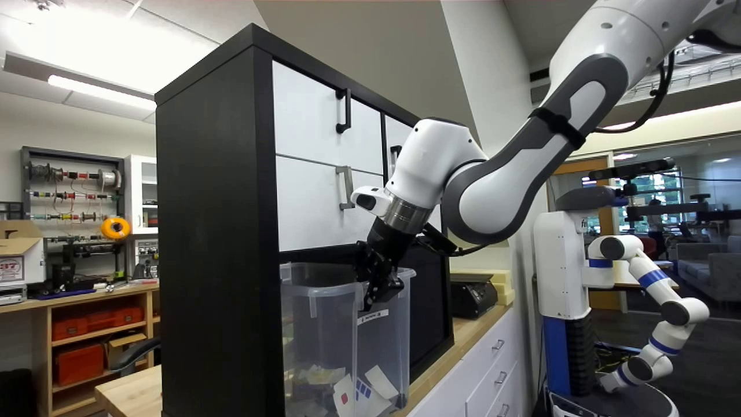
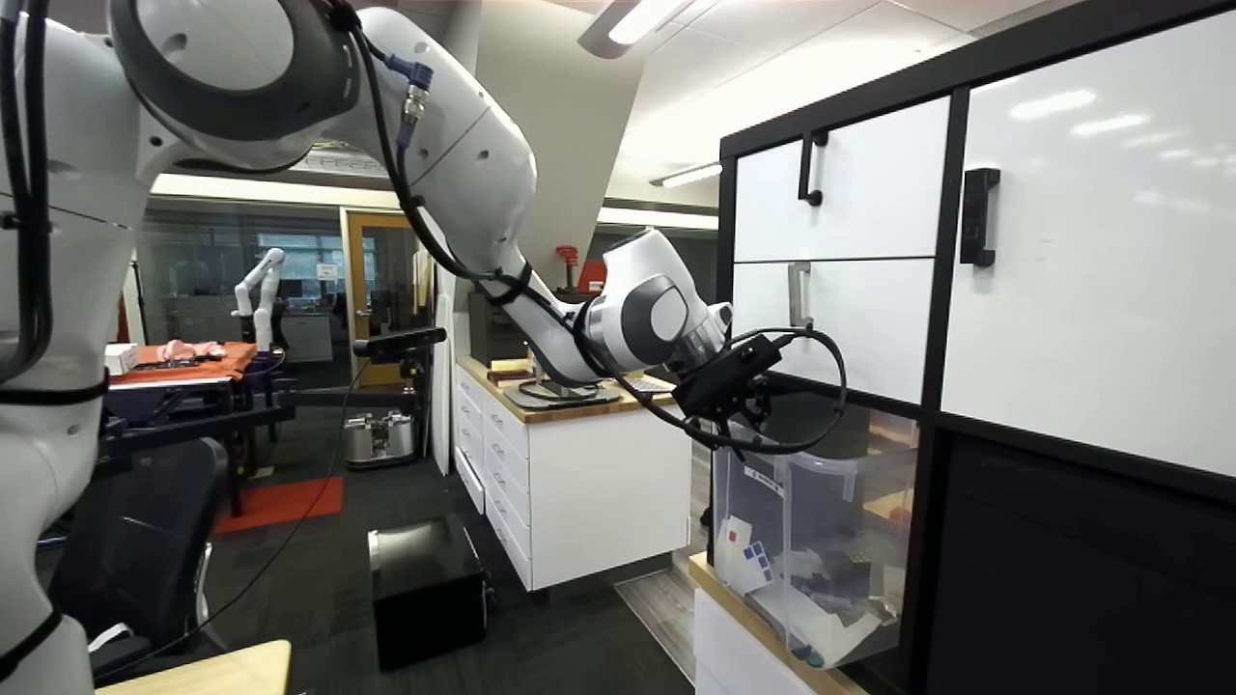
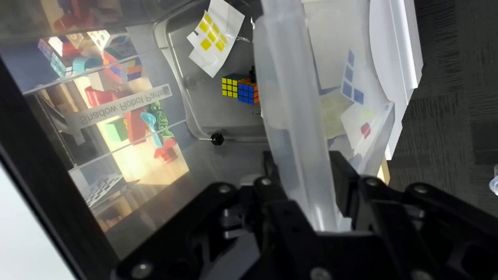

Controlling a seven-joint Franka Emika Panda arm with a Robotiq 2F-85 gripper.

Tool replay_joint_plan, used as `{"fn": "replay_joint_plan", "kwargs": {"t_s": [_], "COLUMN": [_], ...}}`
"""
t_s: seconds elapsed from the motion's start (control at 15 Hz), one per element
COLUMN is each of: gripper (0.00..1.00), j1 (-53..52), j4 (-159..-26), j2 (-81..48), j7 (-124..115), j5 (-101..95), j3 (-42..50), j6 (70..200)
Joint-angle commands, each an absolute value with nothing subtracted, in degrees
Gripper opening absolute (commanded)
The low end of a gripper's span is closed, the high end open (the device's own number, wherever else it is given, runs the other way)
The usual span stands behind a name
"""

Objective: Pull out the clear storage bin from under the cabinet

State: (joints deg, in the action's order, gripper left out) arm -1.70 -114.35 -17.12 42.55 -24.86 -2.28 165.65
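Observation:
The clear storage bin (image 1: 385, 341) sits in a lower cube of the black cabinet (image 1: 208, 202) and sticks out past its front. It shows likewise in an exterior view (image 2: 758, 516), with papers at its bottom. In the wrist view the bin's thick rim (image 3: 288, 85) runs between my fingers; a Rubik's cube and papers lie inside. My gripper (image 3: 303, 167) is shut on the front rim, one finger inside the bin and one outside. The gripper shows at the rim in both exterior views (image 1: 376, 289) (image 2: 744, 415). The bin's rear is partly hidden by the cabinet.
White drawer fronts (image 1: 324, 202) with handles stand just above the gripper. The bin is over a wooden countertop (image 1: 477, 327) with white drawers (image 1: 492, 376) below. A dark device (image 1: 474, 296) stands on the counter beside the cabinet. A cable (image 2: 838, 386) loops round the wrist.

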Motion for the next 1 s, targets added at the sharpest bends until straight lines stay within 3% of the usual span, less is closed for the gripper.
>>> {"fn": "replay_joint_plan", "kwargs": {"t_s": [0.0, 0.8, 0.87, 0.93], "gripper": [0.11, 0.11, 0.61, 0.62], "j1": [-0.9, -1.03, -1.12, -1.14], "j4": [-124.21, -136.97, -137.03, -137.26], "j2": [-9.51, 0.81, 1.03, 1.18], "j7": [40.85, 39.77, 39.42, 39.4], "j5": [-25.55, -26.88, -26.95, -26.91], "j3": [-1.59, -0.64, -0.7, -0.76], "j6": [167.58, 167.78, 166.98, 167.18]}}
